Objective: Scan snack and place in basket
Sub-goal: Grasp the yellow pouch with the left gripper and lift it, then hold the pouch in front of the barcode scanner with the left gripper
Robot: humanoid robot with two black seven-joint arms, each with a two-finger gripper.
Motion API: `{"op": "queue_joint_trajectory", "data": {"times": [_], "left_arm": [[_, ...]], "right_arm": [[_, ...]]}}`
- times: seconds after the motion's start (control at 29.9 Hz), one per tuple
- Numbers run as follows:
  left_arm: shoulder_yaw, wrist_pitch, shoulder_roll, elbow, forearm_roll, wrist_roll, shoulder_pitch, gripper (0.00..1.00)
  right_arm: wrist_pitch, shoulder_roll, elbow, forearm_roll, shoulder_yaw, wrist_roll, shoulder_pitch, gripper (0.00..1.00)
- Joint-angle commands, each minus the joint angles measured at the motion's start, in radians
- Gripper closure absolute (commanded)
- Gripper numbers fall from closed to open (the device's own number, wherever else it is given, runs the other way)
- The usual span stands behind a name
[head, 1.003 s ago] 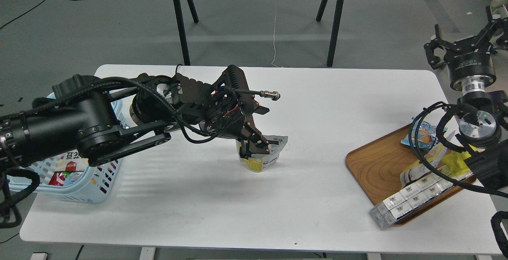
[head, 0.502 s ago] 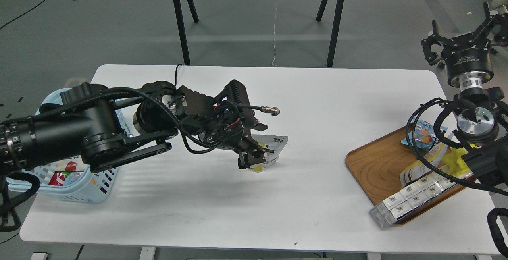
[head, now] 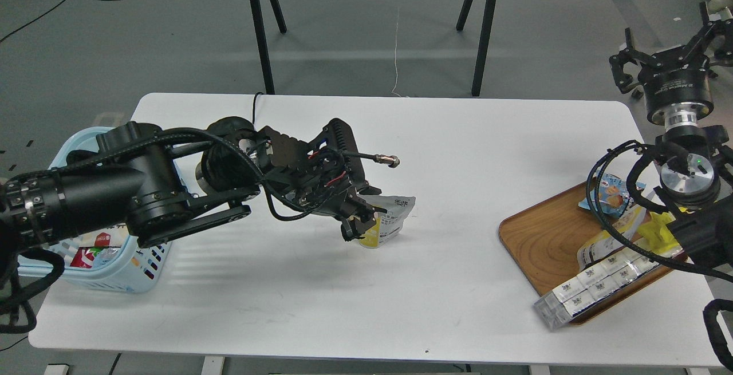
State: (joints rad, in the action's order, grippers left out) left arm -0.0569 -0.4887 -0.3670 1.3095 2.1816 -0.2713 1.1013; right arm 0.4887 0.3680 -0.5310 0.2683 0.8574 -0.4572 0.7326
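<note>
The snack [head: 391,221], a small yellow and white pouch, stands on the white table [head: 435,283] near its middle. My left gripper [head: 358,224] reaches down from the left, and its dark fingers [head: 350,231] are closed on the pouch's left side, low over the table. The light blue basket [head: 123,275] stands at the table's left edge, partly hidden behind my left arm, with red and white packets inside. My right gripper [head: 658,57] is raised at the far right beyond the table, with its fingers spread and empty.
A brown wooden tray [head: 544,237] at the right holds a blue biscuit packet [head: 610,194], a yellow packet [head: 658,232] and a clear box of white packs [head: 595,286] that sticks out over its front rim. Black stand legs [head: 260,31] rise behind the table.
My left gripper came down onto the pouch and its fingers drew together on it. The left arm shifted slightly right. The right gripper rose a little.
</note>
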Motion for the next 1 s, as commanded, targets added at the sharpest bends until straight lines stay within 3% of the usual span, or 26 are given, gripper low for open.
{"op": "queue_joint_trajectory", "data": {"times": [0.0,0.13,0.47,0.7,0.87,0.97], "left_arm": [[-0.001,0.0,-0.004,0.0,0.0,0.0,-0.001,0.9],[-0.003,0.0,-0.006,0.004,0.0,0.0,-0.001,0.97],[-0.021,0.0,-0.029,0.059,0.0,-0.009,0.017,0.99],[-0.092,0.0,-0.243,0.26,0.0,-0.017,0.017,0.99],[-0.1,0.0,-0.407,0.274,0.0,-0.109,0.014,0.99],[-0.096,0.0,-0.463,0.261,0.0,-0.118,0.009,0.99]], "right_arm": [[0.0,0.0,0.002,0.0,-0.001,-0.001,-0.002,0.01],[0.0,-0.001,0.014,0.0,0.0,-0.003,-0.009,0.01],[0.0,0.0,0.013,-0.001,0.014,-0.003,0.001,0.01],[0.0,0.0,0.008,-0.001,0.012,-0.003,0.004,0.01],[0.0,-0.001,0.003,-0.001,0.014,-0.003,0.024,0.01],[0.0,-0.001,0.003,-0.001,0.014,-0.003,0.027,0.01]]}}
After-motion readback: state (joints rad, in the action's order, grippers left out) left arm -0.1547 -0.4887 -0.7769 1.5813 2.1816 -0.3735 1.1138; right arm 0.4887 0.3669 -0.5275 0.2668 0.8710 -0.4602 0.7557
